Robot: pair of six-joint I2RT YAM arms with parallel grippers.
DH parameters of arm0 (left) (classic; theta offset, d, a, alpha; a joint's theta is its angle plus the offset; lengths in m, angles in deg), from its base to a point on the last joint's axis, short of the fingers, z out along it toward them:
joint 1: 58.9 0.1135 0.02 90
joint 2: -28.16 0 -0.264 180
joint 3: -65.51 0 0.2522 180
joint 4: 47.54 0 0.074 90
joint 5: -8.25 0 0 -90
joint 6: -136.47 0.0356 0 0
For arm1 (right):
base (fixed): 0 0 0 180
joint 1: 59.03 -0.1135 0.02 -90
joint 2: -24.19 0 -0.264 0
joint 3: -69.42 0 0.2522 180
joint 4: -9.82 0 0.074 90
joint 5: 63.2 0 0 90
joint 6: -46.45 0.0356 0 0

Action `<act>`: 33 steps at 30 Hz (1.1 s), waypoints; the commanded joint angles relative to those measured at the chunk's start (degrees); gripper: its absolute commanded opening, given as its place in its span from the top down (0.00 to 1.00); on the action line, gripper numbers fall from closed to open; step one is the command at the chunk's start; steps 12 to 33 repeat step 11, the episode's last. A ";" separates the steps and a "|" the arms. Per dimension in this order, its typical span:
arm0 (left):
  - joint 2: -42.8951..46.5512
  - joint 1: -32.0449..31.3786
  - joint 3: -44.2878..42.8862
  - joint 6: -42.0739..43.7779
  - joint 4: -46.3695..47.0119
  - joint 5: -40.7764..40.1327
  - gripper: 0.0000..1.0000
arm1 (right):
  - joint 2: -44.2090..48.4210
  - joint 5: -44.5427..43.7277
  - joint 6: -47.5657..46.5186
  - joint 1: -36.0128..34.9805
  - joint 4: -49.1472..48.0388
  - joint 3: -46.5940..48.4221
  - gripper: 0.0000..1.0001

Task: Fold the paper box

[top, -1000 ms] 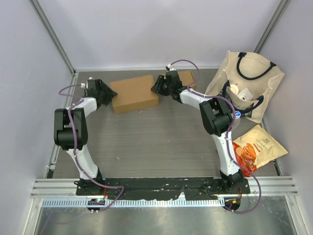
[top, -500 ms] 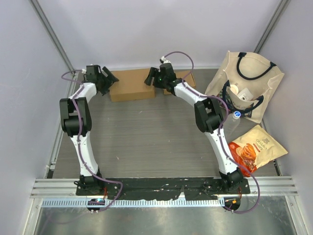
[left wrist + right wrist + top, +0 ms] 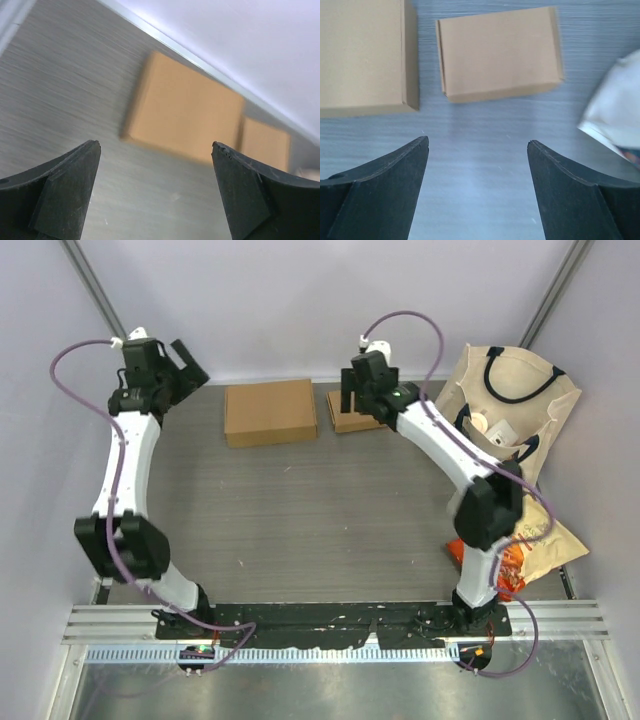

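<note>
We saw the larger paper box (image 3: 270,412) lying closed on the table (image 3: 320,520) toward 12 o'clock, near the back wall. The smaller paper box (image 3: 497,52) lay just beside it at its 3 o'clock, a narrow gap between them. Our left gripper (image 3: 155,145) hung at the larger box's 10 o'clock, released and grasping nothing, while our right gripper (image 3: 477,145) hovered over the smaller box, likewise spread wide and empty, the tote bag (image 3: 515,400) at its 3 o'clock.
</note>
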 commanded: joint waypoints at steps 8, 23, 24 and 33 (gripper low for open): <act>39.42 -30.27 26.75 0.88 13.43 19.97 0.00 | 66.01 9.39 -3.11 -3.53 -9.75 -52.23 0.12; 46.18 -30.37 25.44 -0.89 14.58 22.89 0.00 | 81.06 7.40 -3.19 -3.45 -7.82 -51.73 0.12; 46.18 -30.37 25.44 -0.89 14.58 22.89 0.00 | 81.06 7.40 -3.19 -3.45 -7.82 -51.73 0.12; 46.18 -30.37 25.44 -0.89 14.58 22.89 0.00 | 81.06 7.40 -3.19 -3.45 -7.82 -51.73 0.12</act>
